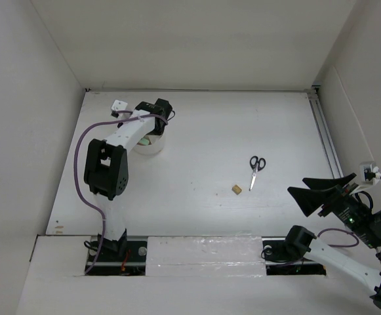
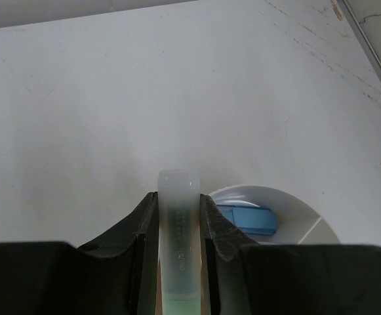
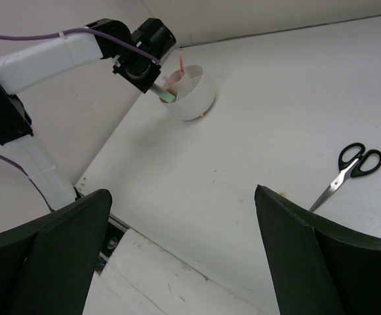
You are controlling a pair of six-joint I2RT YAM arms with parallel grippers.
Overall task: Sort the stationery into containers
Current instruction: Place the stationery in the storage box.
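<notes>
Left wrist: left claw (image 2: pixel 178 210) pinching translucent green highlighter (image 2: pixel 177 187) by low round white divided cup (image 2: pixel 308 213); right claw (image 3: pixel 181 193) wide, empty. Risk of clipping rim, tipping cup.

Seen from above and behind the arm bases (image 1: pixel 111 248), the overhead camera looks down on the whole bench (image 1: pixel 197 131). The left wrist camera peers past its own hand (image 2: pixel 177 200), close over the white cup (image 2: pixel 301 213). The right wrist camera (raised high, at the near right corner) faces across the bench toward that cup and shares the scissors (image 3: pixel 351 169) with the overhead view.
</notes>
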